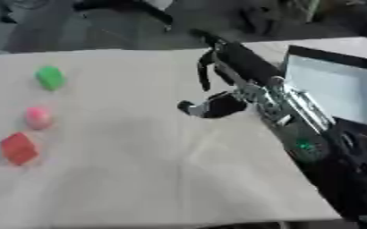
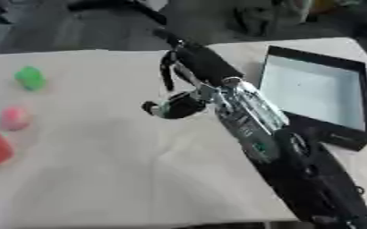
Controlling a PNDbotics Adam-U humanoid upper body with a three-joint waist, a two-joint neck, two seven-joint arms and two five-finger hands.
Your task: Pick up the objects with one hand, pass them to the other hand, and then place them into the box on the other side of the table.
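The right hand (image 1: 218,105) hangs over mid-worktop (image 1: 155,170), fingers curled on nothing. Well to their left sit the green (image 1: 50,78), pink (image 1: 38,117) and red (image 1: 18,148) objects — probably light (maybe soft); pinch across opposite sides.

Table (image 1: 155,179): pale beige top, broad and matte, lying slightly askew, filling most of both views; faint creases or seams cross its middle; near edge runs along the bottom, with a dark strip below it; far edge runs across the upper part. Floor (image 1: 100,31): grey, dim, seen beyond the far edge; dark blurred shapes (image 2: 257,18) stand on it at the top, too indistinct to name; a dark bar (image 1: 124,6) slants across the top centre. Light: soft and even; no hard shadows on the table top.
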